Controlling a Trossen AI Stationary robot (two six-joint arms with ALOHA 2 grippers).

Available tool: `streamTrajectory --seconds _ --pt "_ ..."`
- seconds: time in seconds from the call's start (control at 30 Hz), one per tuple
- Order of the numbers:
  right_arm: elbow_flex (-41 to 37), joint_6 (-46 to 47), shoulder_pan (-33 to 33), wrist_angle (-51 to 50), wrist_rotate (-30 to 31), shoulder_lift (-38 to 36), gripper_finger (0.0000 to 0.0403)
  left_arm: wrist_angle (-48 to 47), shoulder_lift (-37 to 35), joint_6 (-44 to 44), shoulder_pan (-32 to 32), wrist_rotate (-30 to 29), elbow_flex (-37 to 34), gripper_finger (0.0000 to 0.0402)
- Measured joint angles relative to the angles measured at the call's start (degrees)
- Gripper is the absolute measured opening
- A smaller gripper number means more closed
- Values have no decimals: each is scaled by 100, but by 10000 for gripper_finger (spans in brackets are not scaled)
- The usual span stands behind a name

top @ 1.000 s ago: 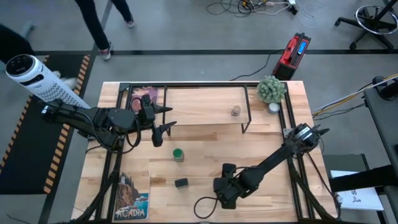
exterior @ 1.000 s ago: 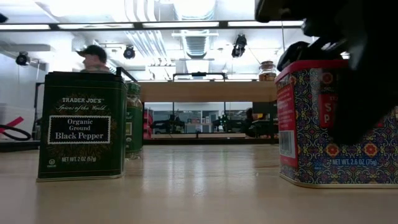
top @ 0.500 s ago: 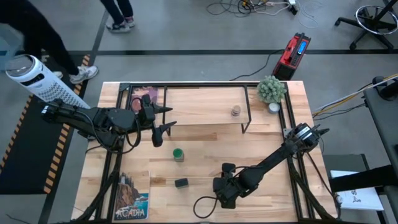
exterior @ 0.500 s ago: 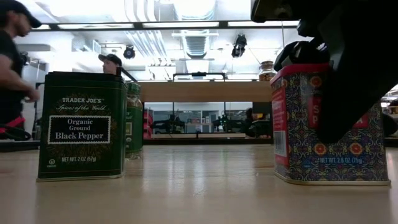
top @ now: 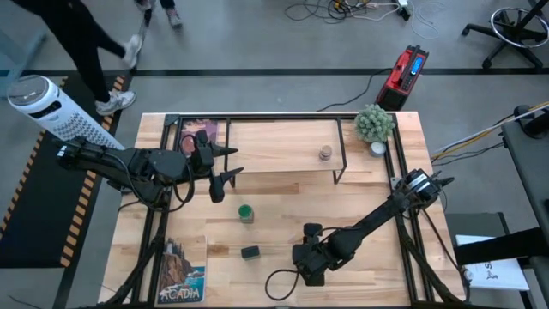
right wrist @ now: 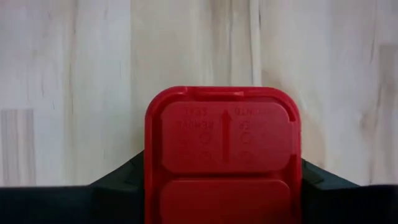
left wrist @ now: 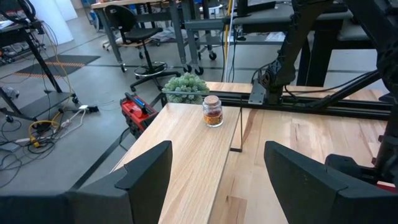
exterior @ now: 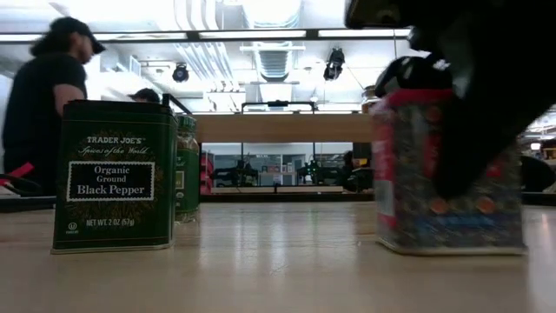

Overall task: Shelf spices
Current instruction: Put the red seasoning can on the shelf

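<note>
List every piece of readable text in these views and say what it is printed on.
"TRADER JOE'S", "Organic Ground Black Pepper", "NET WT. 2 OZ (57g)": on the dark green tin.
"ACADIA": on the postcard at the table's near left corner.
Red tin held by the right gripper: label blurred; its lid's embossed lettering is unreadable.

One camera looks straight down on the whole table (top: 360, 206). One sits low on the table, very near the red tin (exterior: 447, 174). The right wrist camera looks down on that tin's lid. The left wrist camera faces the plant (left wrist: 185, 84) at 12 o'clock.
</note>
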Motion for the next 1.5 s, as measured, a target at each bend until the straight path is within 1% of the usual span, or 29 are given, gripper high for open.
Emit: streamTrajectory --seconds 0.2,0.47,0.67,0.77,0.87,1.0,1.23,1.43,1.5 --pt "184 -392 -120 -113 23 -19 203 -14 0 0 -2 2 0 245" --pt "447 -945 -327 -514 48 -113 184 -61 -4 0 -2 2 0 245" --pt "450 -1165 -508 -646 51 -403 201 -82 -11 0 -2 4 0 245" --pt "450 -1324 -582 -785 120 -597 202 -90 -15 0 -1 2 0 245" --pt "450 -1524 -695 -1023 239 -863 192 -94 -17 0 0 2 0 245" --pt "450 -1746 -913 -1176 241 -1288 186 -89 -17 0 -1 3 0 245" --pt "450 -2003 -1423 -1248 -150 -2089 202 -94 -17 0 -2 4 0 245" --pt "450 -2448 -1948 -1460 -183 -2441 190 -82 -17 0 0 2 0 245" --pt "450 -2637 -2165 -1462 -348 -2465 188 -83 -17 0 0 2 0 245"
